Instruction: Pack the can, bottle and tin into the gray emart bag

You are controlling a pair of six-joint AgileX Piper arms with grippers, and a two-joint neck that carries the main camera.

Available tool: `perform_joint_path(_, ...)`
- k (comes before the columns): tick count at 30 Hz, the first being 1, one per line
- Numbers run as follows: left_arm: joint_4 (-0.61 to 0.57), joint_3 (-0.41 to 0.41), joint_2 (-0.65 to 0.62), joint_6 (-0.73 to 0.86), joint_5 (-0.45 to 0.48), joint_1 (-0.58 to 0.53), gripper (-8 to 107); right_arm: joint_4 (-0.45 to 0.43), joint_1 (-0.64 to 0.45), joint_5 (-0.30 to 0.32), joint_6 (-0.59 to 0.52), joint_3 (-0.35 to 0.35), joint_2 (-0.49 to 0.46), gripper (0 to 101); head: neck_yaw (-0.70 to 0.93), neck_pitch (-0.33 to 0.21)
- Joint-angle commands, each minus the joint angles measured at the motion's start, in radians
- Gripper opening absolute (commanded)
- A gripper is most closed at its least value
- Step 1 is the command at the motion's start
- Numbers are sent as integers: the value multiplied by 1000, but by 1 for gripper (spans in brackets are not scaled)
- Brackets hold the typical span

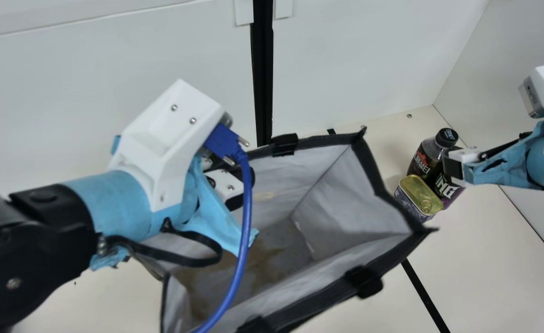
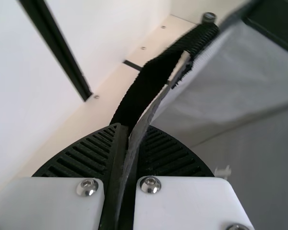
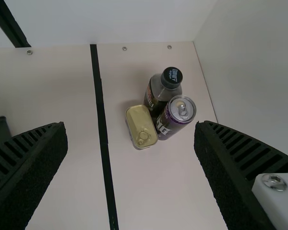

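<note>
1. Gray bag point(image 1: 353, 208) stands open, mid-table; left arm and blue cable point(image 1: 245, 222) cross over its mouth, partly in the way.
2. Bag's right wall is between its opening and the items; black strip point(image 1: 424, 296) on table runs near-far, left of items.
3. Items grouped far right, by the side wall point(image 1: 522, 115): bottle point(image 1: 422, 159) upright, farthest; can point(image 1: 448, 190) upright, nearer and right, its top partly hidden by right gripper in main view; tin point(image 1: 421, 195) just beside both, left side, lid up.
4. Left gripper point(image 1: 236, 196): closed on the bag's far rim, beside black handle point(image 2: 146, 88); fabric pinched between fingers point(image 2: 168, 153).
5. Right gripper point(image 1: 453, 169): wide open, nothing between fingers, above the table near the items.
</note>
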Motion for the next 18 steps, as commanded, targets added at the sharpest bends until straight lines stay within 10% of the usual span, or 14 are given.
perform_joint_path(1, 73, -4, -7, -33, -1, -2, 10, 0, 0, 0, 0, 0, 0, 91, -1, -23)
perform_joint_path(18, 532, 126, -134, -309, -1, -51, 10, 0, 0, 0, 0, 0, 0, 91, -1, -23)
